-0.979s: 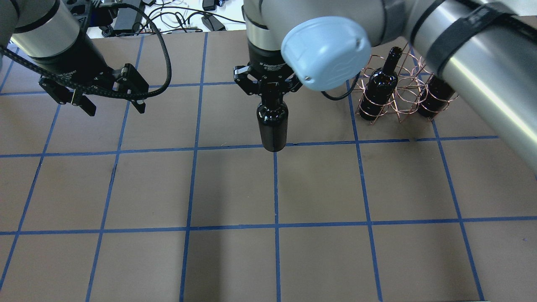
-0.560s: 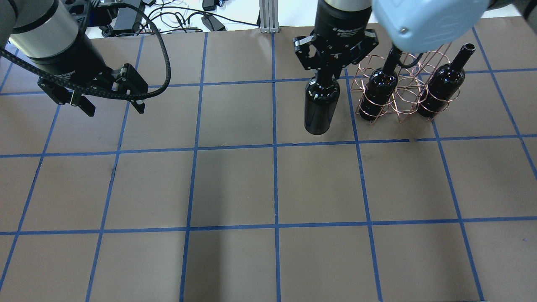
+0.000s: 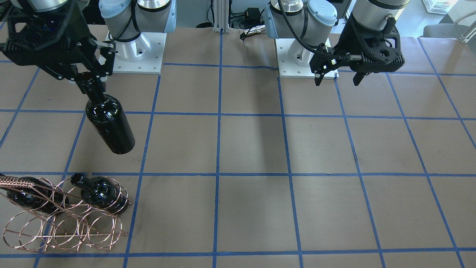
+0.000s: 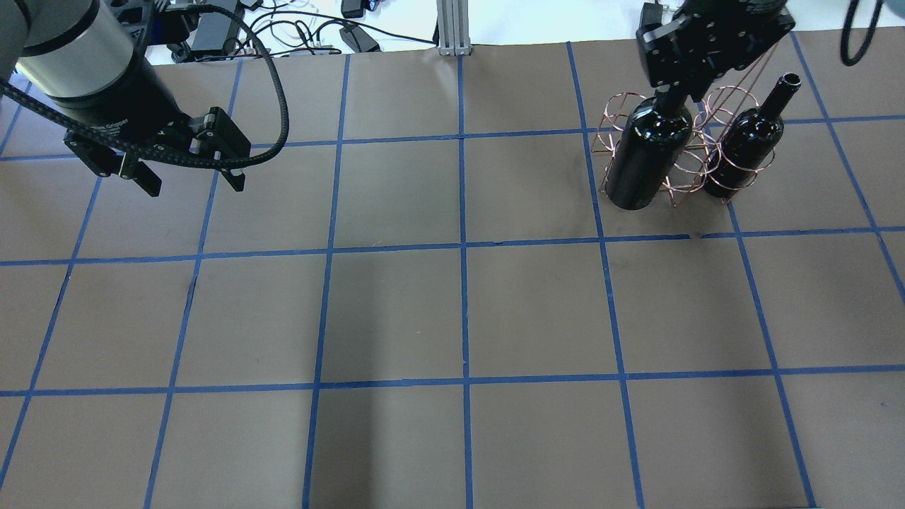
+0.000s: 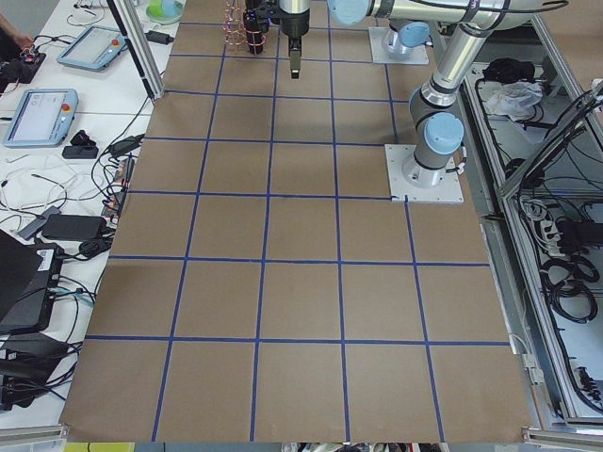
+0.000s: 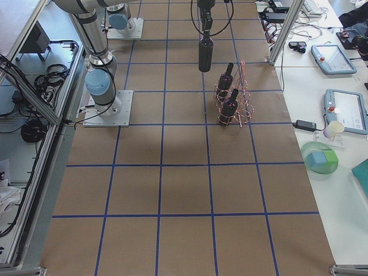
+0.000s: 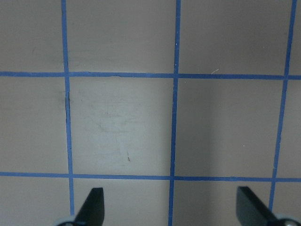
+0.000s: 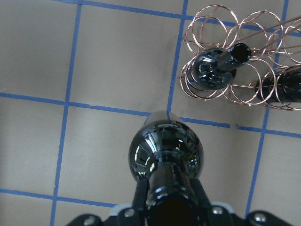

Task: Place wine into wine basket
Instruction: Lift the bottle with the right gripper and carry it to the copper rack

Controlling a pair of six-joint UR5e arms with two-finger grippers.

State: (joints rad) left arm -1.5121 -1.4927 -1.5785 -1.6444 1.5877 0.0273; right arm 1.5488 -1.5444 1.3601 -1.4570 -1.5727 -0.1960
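My right gripper (image 4: 670, 99) is shut on the neck of a dark glossy wine bottle (image 4: 647, 159) and holds it upright in the air. In the front-facing view the bottle (image 3: 109, 124) hangs on the robot's side of the copper wire basket (image 3: 55, 232), not over a loop. The right wrist view shows the held bottle (image 8: 165, 153) apart from the basket (image 8: 214, 28). Two more bottles (image 3: 98, 193) (image 3: 22, 195) stand in the basket's loops. My left gripper (image 4: 194, 184) is open and empty, above the table at the far left.
The table is brown paper with a blue tape grid (image 4: 463, 247). Cables and boxes (image 4: 283, 28) lie beyond its far edge, beside an aluminium post (image 4: 447, 25). The arm bases (image 3: 135, 48) (image 3: 301, 56) sit on the robot's side.
My right arm has carried the bottle to the right, from the table's middle to just beside the basket. The left arm has not moved.
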